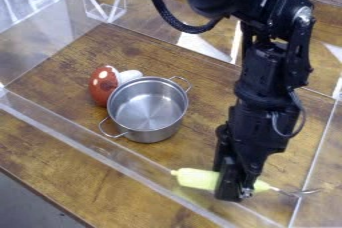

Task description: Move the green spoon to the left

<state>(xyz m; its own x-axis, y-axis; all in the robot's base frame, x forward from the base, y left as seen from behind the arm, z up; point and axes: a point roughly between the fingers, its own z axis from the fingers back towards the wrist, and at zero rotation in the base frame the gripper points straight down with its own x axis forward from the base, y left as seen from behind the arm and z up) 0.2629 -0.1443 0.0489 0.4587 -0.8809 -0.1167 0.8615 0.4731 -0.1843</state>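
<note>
- Your gripper points almost straight down at the near right corner of the wooden table, its fingers clamped on the green spoon.
- You can see the spoon's yellow-green handle sticking out to the left of the fingers, and its thin silver end showing on their right, close to the clear wall at the table's edge.
- You have the steel pot standing upright and well apart from the spoon, up and to the left of it.
- Just behind the pot, touching or nearly touching it, lies the red-and-white mushroom toy.
</note>
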